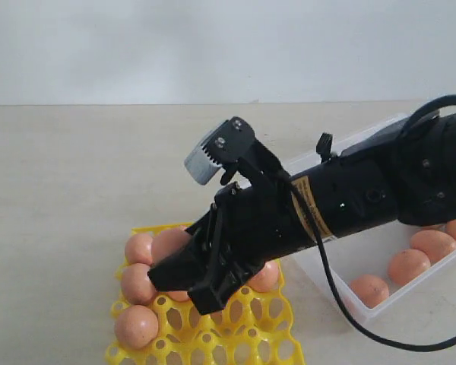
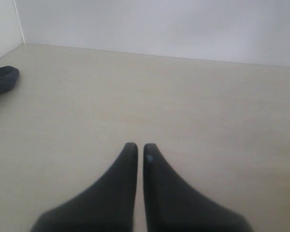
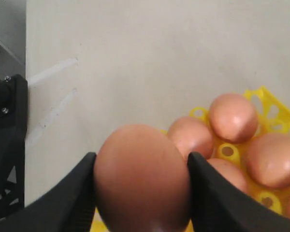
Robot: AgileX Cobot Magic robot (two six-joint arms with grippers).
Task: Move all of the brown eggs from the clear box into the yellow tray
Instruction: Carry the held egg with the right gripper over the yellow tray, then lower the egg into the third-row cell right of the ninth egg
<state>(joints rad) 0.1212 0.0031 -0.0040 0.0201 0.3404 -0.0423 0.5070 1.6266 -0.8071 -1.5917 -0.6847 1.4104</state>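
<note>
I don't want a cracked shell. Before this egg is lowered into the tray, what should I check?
1. Grip: the held egg sits between both fingers of the right gripper: ok.
2. Position: the gripper is above the yellow tray: ok.
3. Free socket directly under the egg: cannot tell. The gripper hides it in the exterior view, though empty sockets show along the tray's near edge.
4. Clearance from the seated eggs: cannot tell, they lie close by.
5. Other arm out of the way: the left gripper is shut over the bare table: ok.
</note>
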